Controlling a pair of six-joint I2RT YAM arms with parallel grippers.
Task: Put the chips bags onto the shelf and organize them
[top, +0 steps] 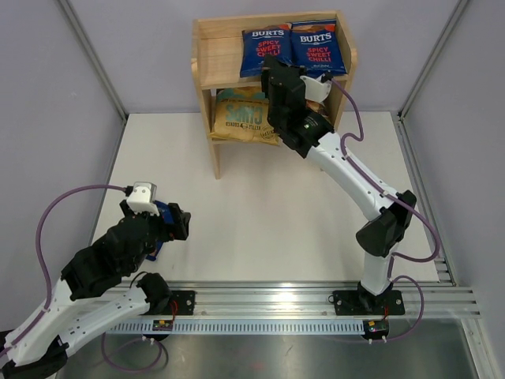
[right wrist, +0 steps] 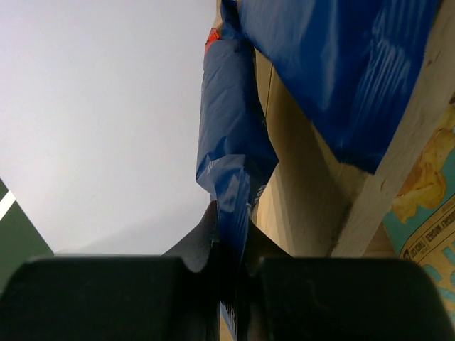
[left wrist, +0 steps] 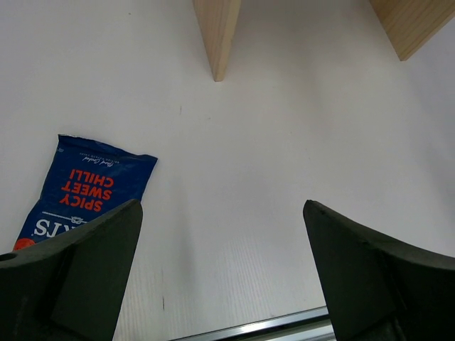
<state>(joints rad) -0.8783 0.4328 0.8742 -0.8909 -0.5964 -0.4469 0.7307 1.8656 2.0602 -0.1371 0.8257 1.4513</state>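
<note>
- Right tool (right wrist: 231, 241) is clamped on the lower edge of the held blue bag (right wrist: 229, 142), at the front lip of the shelf (top: 207, 59), top tier.
- We should push it well back before release; foil may slide off the lip.
- Top tier: held bag beside a second blue bag (top: 318, 47). Lower tier: tan bag (top: 241, 114).
- Left tool (left wrist: 222, 227) gapes empty over the surface (left wrist: 249, 142), near a loose blue bag (left wrist: 85, 188).
</note>
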